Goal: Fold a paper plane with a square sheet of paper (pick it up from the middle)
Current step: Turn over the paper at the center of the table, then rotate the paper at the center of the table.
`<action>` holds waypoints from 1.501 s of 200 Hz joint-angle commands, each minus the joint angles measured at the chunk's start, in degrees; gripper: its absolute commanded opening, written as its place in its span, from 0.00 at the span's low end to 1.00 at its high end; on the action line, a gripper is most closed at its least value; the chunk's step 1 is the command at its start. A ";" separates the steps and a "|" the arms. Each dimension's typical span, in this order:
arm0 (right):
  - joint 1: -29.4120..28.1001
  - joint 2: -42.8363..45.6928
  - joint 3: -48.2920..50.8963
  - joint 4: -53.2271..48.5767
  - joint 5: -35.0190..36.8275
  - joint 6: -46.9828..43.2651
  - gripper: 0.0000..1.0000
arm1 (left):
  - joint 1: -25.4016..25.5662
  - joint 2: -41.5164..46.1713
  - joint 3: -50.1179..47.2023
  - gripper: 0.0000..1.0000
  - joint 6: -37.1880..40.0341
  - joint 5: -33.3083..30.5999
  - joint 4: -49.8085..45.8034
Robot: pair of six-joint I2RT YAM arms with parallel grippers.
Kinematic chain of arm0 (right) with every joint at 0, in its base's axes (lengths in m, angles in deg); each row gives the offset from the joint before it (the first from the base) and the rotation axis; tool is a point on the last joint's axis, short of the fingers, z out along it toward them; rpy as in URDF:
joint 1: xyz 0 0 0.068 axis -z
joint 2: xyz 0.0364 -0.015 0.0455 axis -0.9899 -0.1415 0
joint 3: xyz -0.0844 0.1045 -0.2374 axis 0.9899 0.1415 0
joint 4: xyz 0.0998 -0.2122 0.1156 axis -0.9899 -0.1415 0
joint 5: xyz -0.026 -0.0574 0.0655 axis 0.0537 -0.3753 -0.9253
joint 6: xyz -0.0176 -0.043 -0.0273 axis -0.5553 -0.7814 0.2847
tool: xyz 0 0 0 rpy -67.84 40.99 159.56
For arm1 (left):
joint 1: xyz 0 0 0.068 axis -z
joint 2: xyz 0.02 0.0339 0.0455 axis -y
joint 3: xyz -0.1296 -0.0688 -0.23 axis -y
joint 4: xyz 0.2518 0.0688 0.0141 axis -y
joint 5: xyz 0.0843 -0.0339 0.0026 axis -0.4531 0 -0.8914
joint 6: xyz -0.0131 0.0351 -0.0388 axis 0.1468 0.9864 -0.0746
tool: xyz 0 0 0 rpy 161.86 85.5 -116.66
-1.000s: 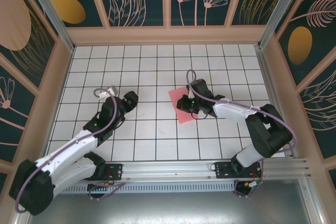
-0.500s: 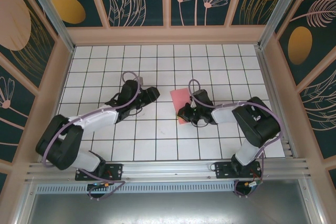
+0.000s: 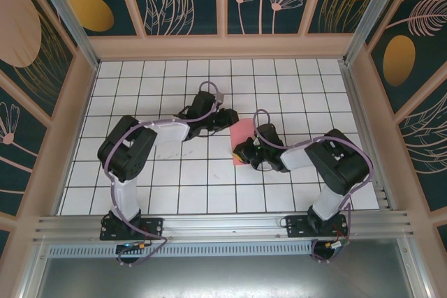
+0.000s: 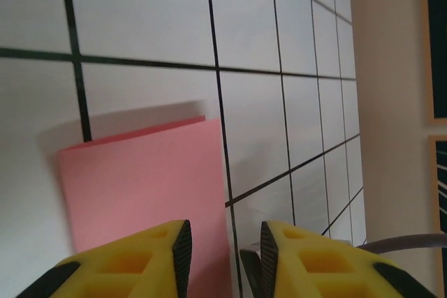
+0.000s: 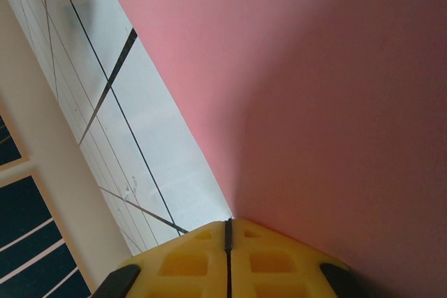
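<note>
Pink sheet (image 3: 244,132) lies folded mid-worktop (image 3: 174,172), between my claws. Right wrist view shows what overhead cannot: right claw (image 5: 228,232) pressed together, resting on sheet's edge. Left claw (image 4: 222,242) spread, poised over another edge.

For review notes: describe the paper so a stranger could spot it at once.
Find the white grid table. Near its middle, the square sheet of paper sits between the left gripper and the right gripper, which rests on it. It alone there is salmon-pink.

L gripper (image 3: 228,118) & R gripper (image 3: 241,153) flank paper (image 3: 243,132); far tiles (image 3: 209,75) free
</note>
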 commanded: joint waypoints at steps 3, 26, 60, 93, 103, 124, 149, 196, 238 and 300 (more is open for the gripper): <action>-0.73 -2.98 0.28 -4.88 -0.06 0.74 0.10 | -0.02 -4.44 4.82 0.33 1.05 3.02 1.27; -0.68 -2.94 0.16 -5.03 -0.50 0.38 0.10 | -0.01 -7.19 6.78 0.33 2.19 -0.42 -1.20; -0.72 -1.62 0.24 -5.65 -0.41 -0.19 0.10 | -0.12 -10.41 8.62 0.32 2.80 -4.82 -4.13; -0.89 1.34 -0.23 -5.31 -1.37 -2.39 0.13 | -0.08 -12.59 8.54 0.31 2.90 -6.83 -6.06; -1.03 3.62 -1.24 -7.57 -0.72 -4.47 0.15 | -0.07 -12.94 8.34 0.30 3.15 -7.15 -6.74; -0.65 10.16 -4.55 -18.94 4.77 -10.68 0.20 | -0.08 -12.53 7.58 0.29 4.11 -7.67 -7.93; 2.36 16.84 -5.02 -28.14 11.28 -16.24 0.32 | -0.07 -11.51 7.37 0.30 5.73 -7.19 -8.54; 12.21 14.96 -2.54 -26.11 1.71 -22.68 0.39 | -0.12 -11.57 8.69 0.33 8.29 -4.39 -9.50; 14.63 11.22 -3.16 -24.07 -1.23 -24.48 0.44 | -0.07 -11.75 8.96 0.33 8.38 -3.81 -9.56; 15.48 6.74 -3.87 -18.39 -7.47 -24.48 0.42 | -0.07 -11.57 8.63 0.34 8.54 -2.79 -9.29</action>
